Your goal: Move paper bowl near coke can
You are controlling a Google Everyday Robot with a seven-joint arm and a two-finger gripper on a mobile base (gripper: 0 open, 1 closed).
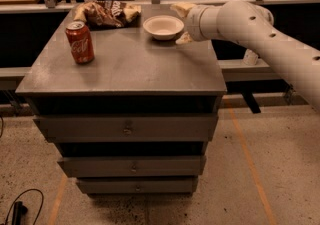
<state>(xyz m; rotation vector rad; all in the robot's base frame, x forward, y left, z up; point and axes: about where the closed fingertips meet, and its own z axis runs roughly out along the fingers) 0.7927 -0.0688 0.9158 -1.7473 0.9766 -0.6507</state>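
Gripper (181, 24) hovers just right of the paper bowl (163, 26), fingers seemingly spread apart; coke can (80, 42) stands well left.

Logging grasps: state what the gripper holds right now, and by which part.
Nothing. The gripper is open at the right edge of the paper bowl, not closed on it.

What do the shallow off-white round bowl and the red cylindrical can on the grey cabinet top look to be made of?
The shallow off-white bowl looks like pressed paper: a matte surface and a thin flared rim, with no gloss. The red can looks like aluminium: a glossy printed wall and a bare silver top. The gripper hangs open beside the bowl.
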